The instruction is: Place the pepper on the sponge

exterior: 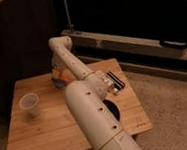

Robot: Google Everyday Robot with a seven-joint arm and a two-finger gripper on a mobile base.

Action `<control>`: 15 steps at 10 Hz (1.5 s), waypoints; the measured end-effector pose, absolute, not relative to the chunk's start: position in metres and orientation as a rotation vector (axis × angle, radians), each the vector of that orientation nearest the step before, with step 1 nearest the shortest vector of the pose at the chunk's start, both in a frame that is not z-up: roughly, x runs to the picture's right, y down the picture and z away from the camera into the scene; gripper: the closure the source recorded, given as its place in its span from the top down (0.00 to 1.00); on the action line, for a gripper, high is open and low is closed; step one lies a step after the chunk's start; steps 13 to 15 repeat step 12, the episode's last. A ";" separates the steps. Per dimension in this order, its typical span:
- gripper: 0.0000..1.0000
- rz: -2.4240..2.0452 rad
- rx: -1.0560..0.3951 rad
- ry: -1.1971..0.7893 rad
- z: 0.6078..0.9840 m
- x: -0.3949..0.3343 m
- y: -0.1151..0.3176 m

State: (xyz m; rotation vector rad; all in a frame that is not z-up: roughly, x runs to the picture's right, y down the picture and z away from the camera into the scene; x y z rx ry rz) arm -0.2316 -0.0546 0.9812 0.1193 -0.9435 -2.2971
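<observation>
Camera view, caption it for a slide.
Gripper low over the sponge at the wooden table's far side, cup apart.

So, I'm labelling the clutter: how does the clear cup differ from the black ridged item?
The clear cup is pale and upright; the black ridged item is dark and lies flat. The cup is round, the item rectangular. Both rest on the wooden table. The hand is at the far side, by the sponge.

Gripper (59, 72) hangs low over the far side of the wooden table (47, 129), under the bent arm. Pepper (63, 76): orange patch right at the gripper. Sponge (56, 83): just below it; contact unclear. Clear cup (29, 103): well apart, left of the gripper. Black ridged item (117, 80): to its right.
</observation>
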 end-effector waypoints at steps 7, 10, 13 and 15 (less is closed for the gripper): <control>0.66 -2.310 0.092 -0.966 0.984 -0.237 -0.047; 0.66 -2.286 0.105 -0.974 0.982 -0.234 -0.049; 0.66 -2.214 0.156 -0.963 0.972 -0.208 -0.065; 0.66 -2.214 0.156 -0.963 0.972 -0.208 -0.065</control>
